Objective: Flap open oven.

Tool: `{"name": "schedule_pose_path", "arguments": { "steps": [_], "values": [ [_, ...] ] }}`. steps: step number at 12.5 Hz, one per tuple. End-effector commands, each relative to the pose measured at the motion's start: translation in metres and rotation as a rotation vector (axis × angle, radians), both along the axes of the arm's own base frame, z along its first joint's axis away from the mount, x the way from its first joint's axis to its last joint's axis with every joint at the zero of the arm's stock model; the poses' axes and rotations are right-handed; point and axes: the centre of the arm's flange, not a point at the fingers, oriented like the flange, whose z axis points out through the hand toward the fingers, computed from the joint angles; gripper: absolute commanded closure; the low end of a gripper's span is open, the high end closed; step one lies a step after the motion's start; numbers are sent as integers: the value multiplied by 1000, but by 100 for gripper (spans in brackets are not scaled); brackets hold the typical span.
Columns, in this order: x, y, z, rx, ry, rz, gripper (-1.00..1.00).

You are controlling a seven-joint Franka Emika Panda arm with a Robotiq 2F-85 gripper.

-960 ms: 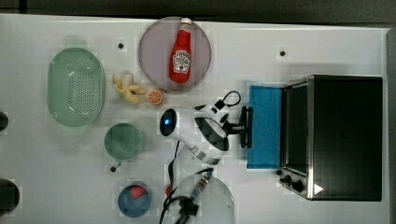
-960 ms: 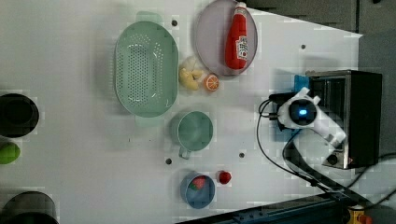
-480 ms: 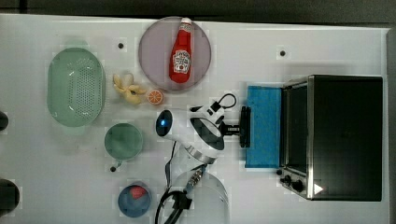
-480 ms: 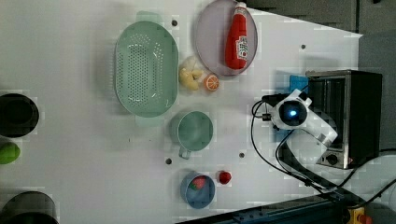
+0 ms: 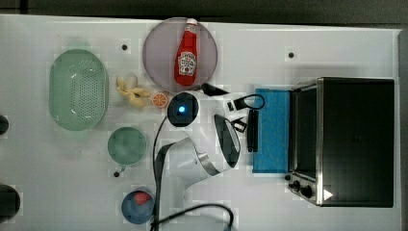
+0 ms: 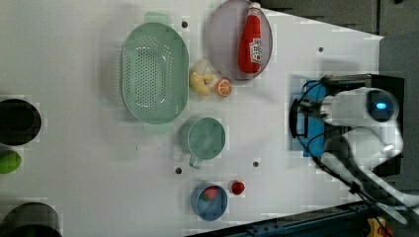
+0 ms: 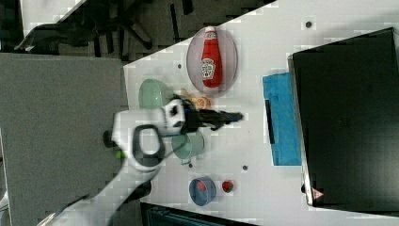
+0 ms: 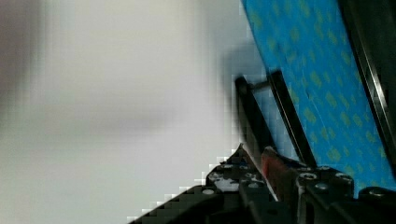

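Top view: straight down over my desk (image 5: 337, 43), oven (image 5: 353, 139) at the top view's right, far enough to take in most of the surface. Left view: also overhead, slightly skewed, oven (image 6: 390, 94) at the left view's right edge. Right view: high and oblique, reaching past the desk (image 7: 263, 42) edge. All three share the oven. Wrist view: very close, grazing the blue door (image 8: 317, 79).

White table (image 5: 337, 43), w/ oven (image 5: 356, 139), colander (image 5: 77, 89), plate (image 5: 159, 48), mug (image 5: 126, 146), bowl (image 5: 137, 207)
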Motion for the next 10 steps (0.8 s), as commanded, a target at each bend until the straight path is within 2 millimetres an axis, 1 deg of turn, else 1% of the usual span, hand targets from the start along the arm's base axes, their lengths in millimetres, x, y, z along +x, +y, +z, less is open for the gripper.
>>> {"name": "schedule_pose_path", "arguments": {
  "steps": [1, 4, 6, 8, 9, 10],
  "values": [
    [7, -5, 68, 79, -122, -171, 65],
    [-6, -8, 126, 212, -133, -339, 65],
    [-20, -9, 175, 309, -123, -429, 65],
    [-28, -11, 235, 335, -169, -433, 65],
    [-34, -13, 258, 335, -158, -439, 65],
    [-40, -15, 277, 330, -133, -448, 65]
  ]
}}
